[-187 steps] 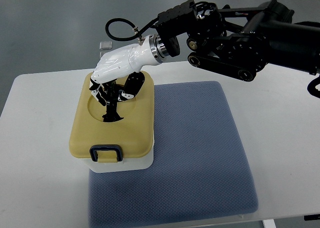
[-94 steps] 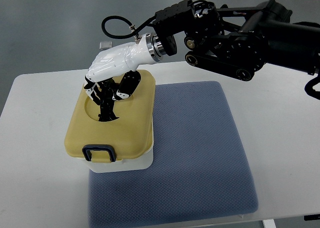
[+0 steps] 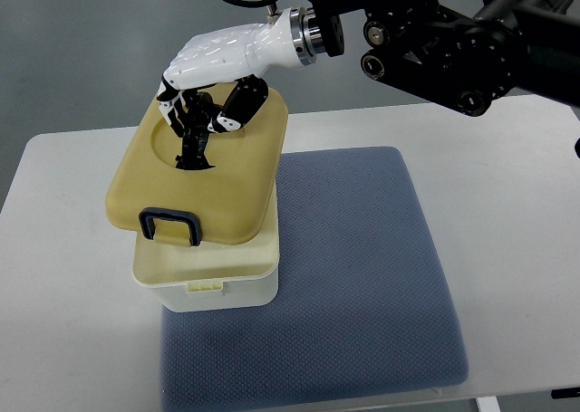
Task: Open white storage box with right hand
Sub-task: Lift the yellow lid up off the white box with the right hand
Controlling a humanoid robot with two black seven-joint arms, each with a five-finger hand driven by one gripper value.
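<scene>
You can see only the front part of the inside of the white storage box (image 3: 210, 281), because the raised yellow lid (image 3: 201, 177) hides the rest. The right hand (image 3: 213, 68) covers the far part of the lid, and its dark fingertips (image 3: 192, 136) hide the middle of the round dip, so you can't tell just what they grip there. The right arm (image 3: 453, 36) is cut off by the top and right edges. The blue-grey mat (image 3: 362, 276) runs under the box, so that corner is hidden. The white table (image 3: 63, 276) is cut off at the bottom edge.
</scene>
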